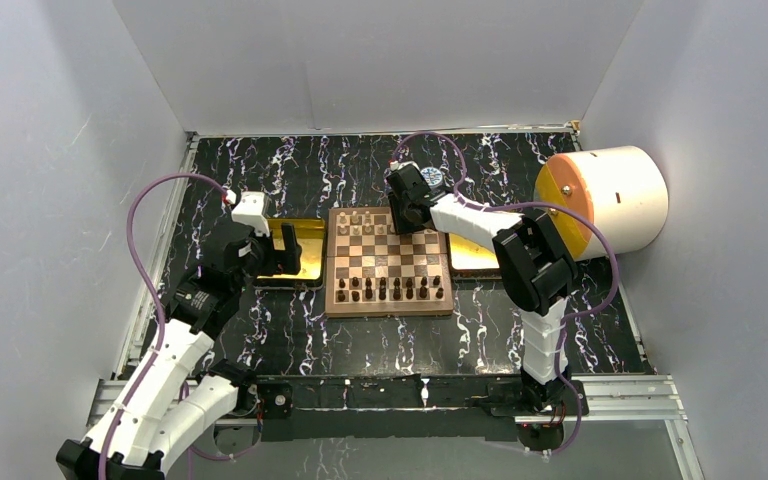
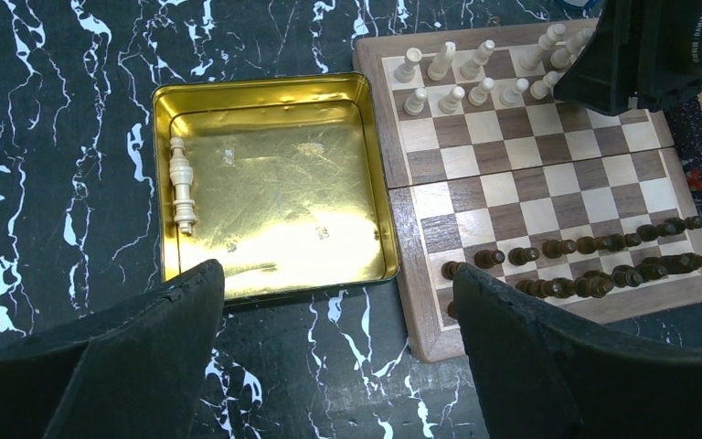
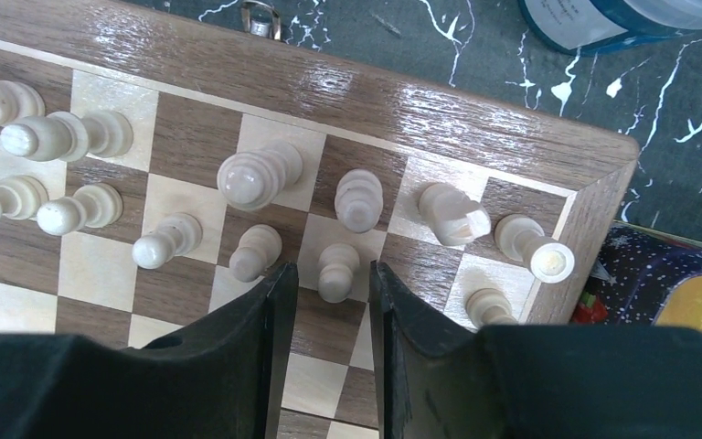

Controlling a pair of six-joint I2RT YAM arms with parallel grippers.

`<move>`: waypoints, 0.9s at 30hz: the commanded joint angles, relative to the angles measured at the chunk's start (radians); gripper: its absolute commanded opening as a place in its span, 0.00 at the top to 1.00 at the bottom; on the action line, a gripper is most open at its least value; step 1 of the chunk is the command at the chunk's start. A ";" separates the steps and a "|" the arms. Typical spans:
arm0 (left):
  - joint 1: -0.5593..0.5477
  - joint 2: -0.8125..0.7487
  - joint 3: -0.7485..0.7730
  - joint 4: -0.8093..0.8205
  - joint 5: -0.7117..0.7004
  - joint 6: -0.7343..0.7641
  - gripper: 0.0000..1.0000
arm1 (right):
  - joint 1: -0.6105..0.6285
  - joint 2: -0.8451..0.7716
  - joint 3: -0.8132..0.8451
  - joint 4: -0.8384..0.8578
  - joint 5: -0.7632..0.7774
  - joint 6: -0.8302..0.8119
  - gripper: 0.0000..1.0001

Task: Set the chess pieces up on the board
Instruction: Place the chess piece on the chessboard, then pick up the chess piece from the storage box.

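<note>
Right gripper (image 3: 329, 294) fingers are filling the bottom of my wrist view. They're sitting a little apart, not clamped on anything, with a cream pawn (image 3: 338, 271) standing upright between the tips. Looks like I'm letting this one go, so I'm aiming to hold both fingers clear of it and lift straight up. Neighbouring pawns are standing just beside each finger, and any sideways drift would be tipping them.

Beyond it, more pale chess pieces (image 3: 258, 176) are lining the far rows of the board (image 3: 475, 119), and a blue jar (image 3: 603, 18) is sitting on the bench (image 3: 439, 37) past the border.

Over on the other side, my left gripper (image 2: 336, 302) is hanging wide apart and empty above the gold tray (image 2: 274, 91). Two more cream pieces (image 2: 181, 187) are lying end to end in it against its left wall.
</note>
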 commanded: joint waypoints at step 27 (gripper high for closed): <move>0.063 0.570 0.217 -0.131 -0.361 -0.021 0.57 | -0.002 -0.765 -0.472 0.262 -0.399 0.035 0.17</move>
